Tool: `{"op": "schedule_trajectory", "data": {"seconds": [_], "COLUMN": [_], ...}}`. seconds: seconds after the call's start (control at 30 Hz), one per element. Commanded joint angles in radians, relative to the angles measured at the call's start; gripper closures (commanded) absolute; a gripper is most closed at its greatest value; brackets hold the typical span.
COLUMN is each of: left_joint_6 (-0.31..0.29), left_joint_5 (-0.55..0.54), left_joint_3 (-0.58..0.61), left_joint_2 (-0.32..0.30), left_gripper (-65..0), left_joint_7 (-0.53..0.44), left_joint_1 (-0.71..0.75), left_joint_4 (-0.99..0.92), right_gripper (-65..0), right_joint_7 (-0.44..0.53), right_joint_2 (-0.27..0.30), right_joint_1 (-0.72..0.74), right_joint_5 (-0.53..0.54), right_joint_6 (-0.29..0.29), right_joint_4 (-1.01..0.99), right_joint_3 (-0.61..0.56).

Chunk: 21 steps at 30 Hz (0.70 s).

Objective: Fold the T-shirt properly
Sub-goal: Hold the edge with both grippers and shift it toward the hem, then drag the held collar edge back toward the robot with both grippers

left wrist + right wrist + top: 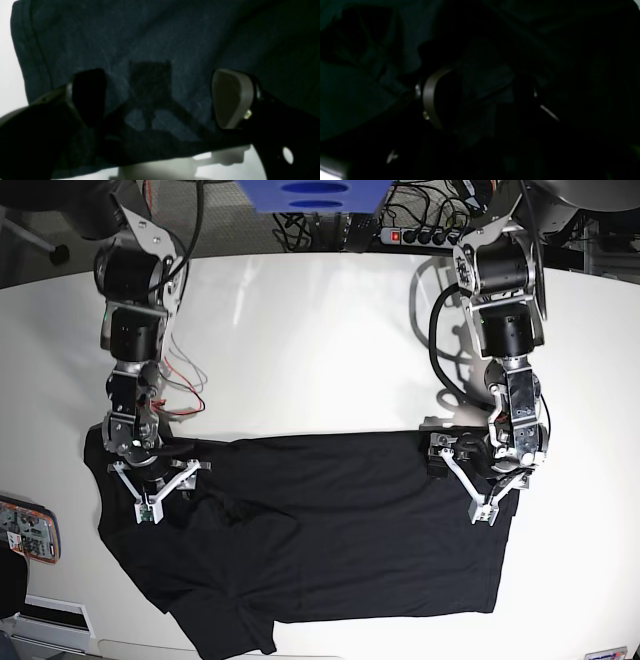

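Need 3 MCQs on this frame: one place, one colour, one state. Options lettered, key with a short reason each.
1. Where does the left pincer sit over the T-shirt?
A. at its upper edge, near the base view's right side
B. at its bottom hem
C. off the cloth, on bare table

2. What colour is the T-shirt?
A. white
B. black
C. red

3. How do the left pincer's jaws stand?
A. shut on cloth
B. open, with cloth showing between them
C. out of view

Key: 1 A, the base view shows the arm over the shirt's top edge on that side. 2 B, the cloth is dark and plain against the white table. 3 B, the left wrist view shows two fingers set wide apart.
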Motion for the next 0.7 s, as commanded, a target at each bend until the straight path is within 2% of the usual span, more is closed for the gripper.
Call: {"op": "schedule_trajectory", "data": {"seconds": [0.0, 0.2, 0.4, 0.5, 0.67], "left_joint_6": [0.006, 0.006, 0.006, 0.006, 0.006], "left_joint_5": [0.006, 0.006, 0.006, 0.008, 0.008], "left_joint_3": [-0.002, -0.002, -0.002, -0.002, -0.002], "left_joint_2": [0.001, 0.001, 0.004, 0.029, 0.037], "left_gripper": [-65.0, -65.0, -65.0, -65.0, -65.0], "left_joint_7": [0.115, 0.115, 0.126, 0.126, 0.126], "left_joint_1": [0.021, 0.074, 0.144, 0.193, 0.227], "left_joint_4": [-0.015, -0.012, 0.131, 0.194, 0.216], "right_gripper": [-37.3, -37.3, -37.3, -37.3, -37.3], "right_joint_7": [-0.180, -0.182, -0.182, -0.182, -0.182], "right_joint_2": [0.002, 0.002, 0.002, 0.002, 0.002], "right_joint_1": [-0.027, -0.079, -0.116, -0.148, -0.202], "right_joint_5": [-0.037, -0.038, -0.038, -0.037, -0.037], "right_joint_6": [0.000, 0.000, 0.000, 0.000, 0.000], "right_joint_4": [0.004, 0.071, 0.073, 0.073, 0.074], "right_joint_3": [0.001, 0.001, 0.001, 0.001, 0.001]}}
